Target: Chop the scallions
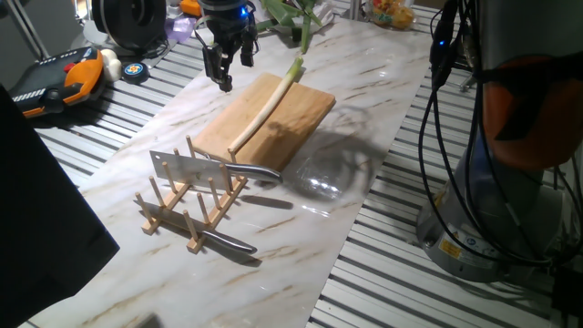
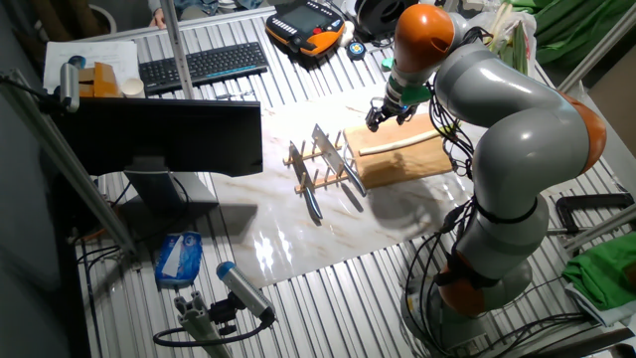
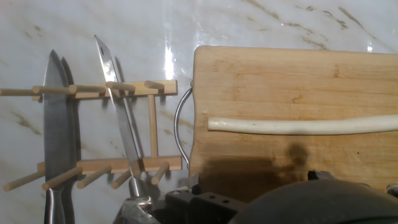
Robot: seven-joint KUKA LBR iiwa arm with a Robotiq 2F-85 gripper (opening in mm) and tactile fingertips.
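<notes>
Marbled table point(image 1: 301, 246) is seen carrying a wooden cutting board point(image 1: 291, 114), on which the scallion lies whole, the white end toward a rack point(image 1: 196, 214) of knives point(image 1: 187, 169) and the green tops hanging off the far edge. Above the board's far corner the tool point(image 1: 223, 66) hangs empty, its fingers apart. A knife is judged the first need, best gripped squarely by its handle and lifted straight off the pegs.
</notes>
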